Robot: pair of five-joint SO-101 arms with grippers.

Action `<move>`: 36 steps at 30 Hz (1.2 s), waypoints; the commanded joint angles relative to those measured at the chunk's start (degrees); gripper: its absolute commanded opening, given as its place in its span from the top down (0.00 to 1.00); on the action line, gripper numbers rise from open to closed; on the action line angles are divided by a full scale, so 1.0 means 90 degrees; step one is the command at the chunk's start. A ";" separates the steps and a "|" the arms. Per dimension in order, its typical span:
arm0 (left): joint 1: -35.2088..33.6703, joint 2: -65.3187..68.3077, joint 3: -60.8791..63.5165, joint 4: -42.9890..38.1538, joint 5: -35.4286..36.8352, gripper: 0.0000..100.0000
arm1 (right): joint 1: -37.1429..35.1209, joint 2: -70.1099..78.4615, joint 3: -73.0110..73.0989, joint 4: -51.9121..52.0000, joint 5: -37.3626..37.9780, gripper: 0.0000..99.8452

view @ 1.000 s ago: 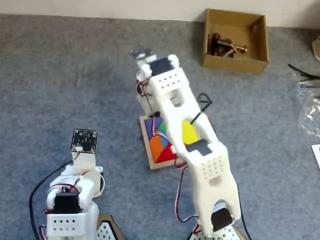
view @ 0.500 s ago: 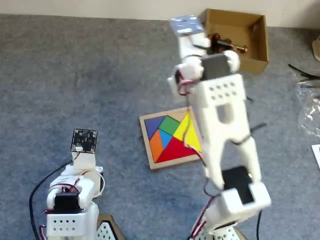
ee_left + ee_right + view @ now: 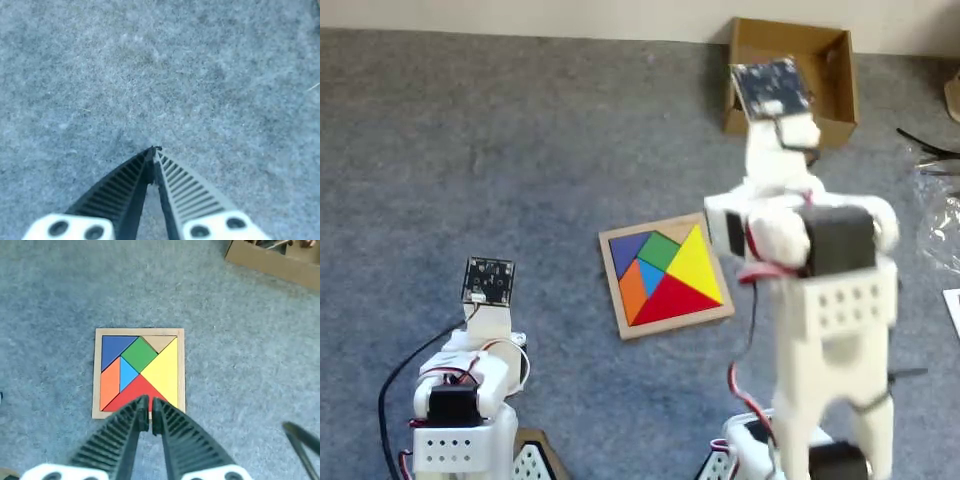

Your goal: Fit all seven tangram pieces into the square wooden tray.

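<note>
My right arm (image 3: 825, 300) stands up tall and nearly vertical, wrist tipped over so it looks down on the grey carpet (image 3: 470, 150). The right gripper (image 3: 150, 407) has its fingers together, a bare slit between the tips and nothing in them. The square wooden tray (image 3: 97, 375) lies flat below and just ahead of those tips, its sides running in line with where the gripper points. In the high view the tray (image 3: 612, 290) sits turned a little out of square with the table edge. Being square, it has no long axis.

Inside it: blue piece (image 3: 112, 347), green piece (image 3: 139, 355), yellow piece (image 3: 162, 372), red piece (image 3: 137, 390) nearest the tips, orange piece (image 3: 111, 382), light blue piece (image 3: 127, 374). There is a wood-coloured triangle (image 3: 157, 342) at the far edge; I can't tell if it's a piece or bare tray floor.

The cardboard box (image 3: 280, 265) is well beyond the tray.

My left arm (image 3: 460, 400) is folded low. The left gripper (image 3: 153, 150) is closed tip to tip, empty, over bare carpet.
</note>
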 commanded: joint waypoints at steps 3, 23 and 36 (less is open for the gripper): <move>-0.0034 -0.0083 0.0142 0.0049 0.0068 0.99 | 0.0073 -0.1265 0.0855 -0.0063 -0.0068 0.99; -0.0034 -0.0083 0.0142 0.0049 0.0068 0.99 | 0.2242 -0.4254 0.5221 -0.2007 0.0508 0.99; -0.0034 -0.0083 0.0142 0.0049 0.0068 0.99 | 0.2281 -0.4313 0.5758 -0.2017 0.0508 0.99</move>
